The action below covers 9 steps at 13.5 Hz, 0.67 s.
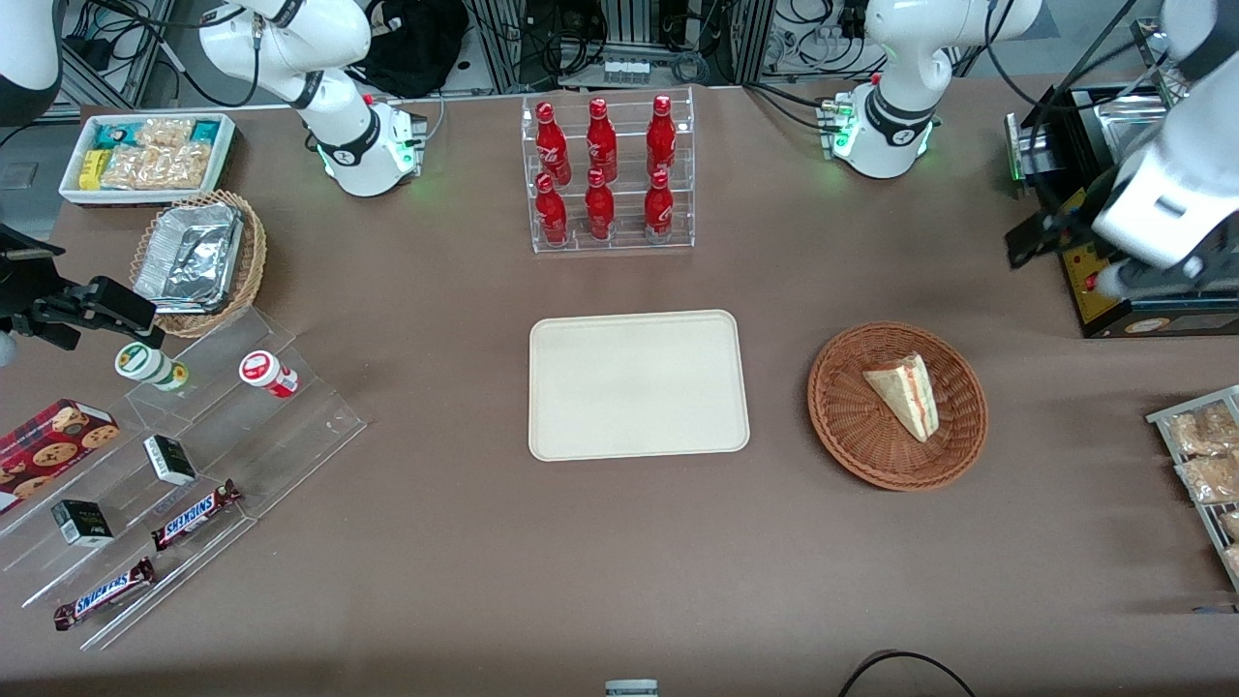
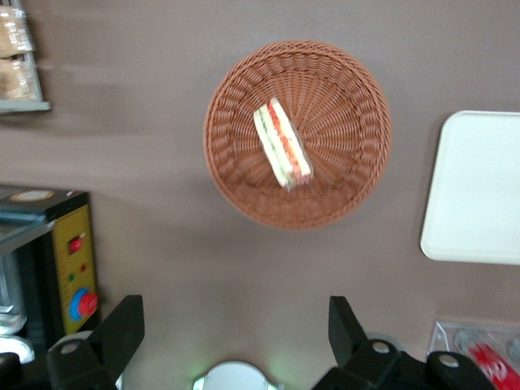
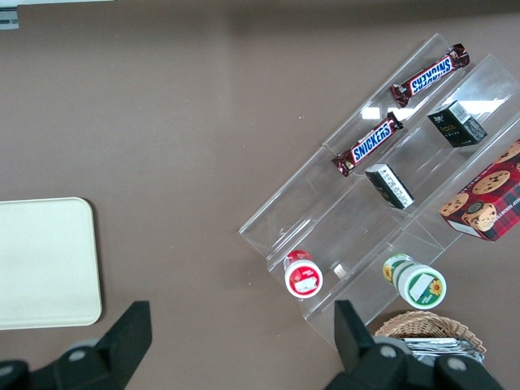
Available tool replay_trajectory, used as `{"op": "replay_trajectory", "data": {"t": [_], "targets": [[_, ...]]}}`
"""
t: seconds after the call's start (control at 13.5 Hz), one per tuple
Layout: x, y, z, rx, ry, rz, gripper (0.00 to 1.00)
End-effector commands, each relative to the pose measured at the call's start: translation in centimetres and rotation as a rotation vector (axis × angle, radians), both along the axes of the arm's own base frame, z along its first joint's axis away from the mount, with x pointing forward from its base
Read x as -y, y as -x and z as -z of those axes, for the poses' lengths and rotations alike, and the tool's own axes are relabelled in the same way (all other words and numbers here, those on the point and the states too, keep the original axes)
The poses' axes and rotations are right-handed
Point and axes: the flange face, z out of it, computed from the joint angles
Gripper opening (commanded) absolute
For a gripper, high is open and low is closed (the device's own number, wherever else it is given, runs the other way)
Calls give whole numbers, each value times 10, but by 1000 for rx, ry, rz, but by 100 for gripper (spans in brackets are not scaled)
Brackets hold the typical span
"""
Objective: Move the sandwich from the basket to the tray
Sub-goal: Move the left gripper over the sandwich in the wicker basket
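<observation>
The sandwich (image 1: 908,394) (image 2: 282,144), a pale bread wedge with red and green stripes, lies in the round reddish-brown basket (image 1: 852,426) (image 2: 341,89). The cream-white tray (image 1: 637,383) (image 2: 479,187) lies flat beside the basket, toward the parked arm's end, with nothing on it. My gripper (image 1: 1041,237) (image 2: 234,317) hangs open high above the table. It is farther from the front camera than the basket and toward the working arm's end. Nothing is between its fingers (image 2: 122,325).
A black box with a yellow button panel (image 1: 1113,281) (image 2: 73,268) stands close under the gripper. A wire rack of snack packets (image 1: 1200,455) sits at the table's edge. A clear rack of red bottles (image 1: 608,174) stands farther back than the tray.
</observation>
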Motion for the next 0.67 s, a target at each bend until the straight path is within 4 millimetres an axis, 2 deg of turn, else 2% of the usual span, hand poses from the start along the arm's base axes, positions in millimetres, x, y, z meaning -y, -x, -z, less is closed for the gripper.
{"op": "replay_trajectory", "data": {"t": [0.0, 0.07, 0.15, 0.3, 0.37, 0.59], "targets": [[3, 6, 73, 31, -10, -100, 100], [5, 8, 101, 55, -13, -151, 100], [15, 12, 128, 91, -10, -193, 100], [22, 19, 177, 157, 4, -363, 100], [29, 19, 196, 166, 10, -416, 100], [32, 20, 228, 117, 0, -447, 100]]}}
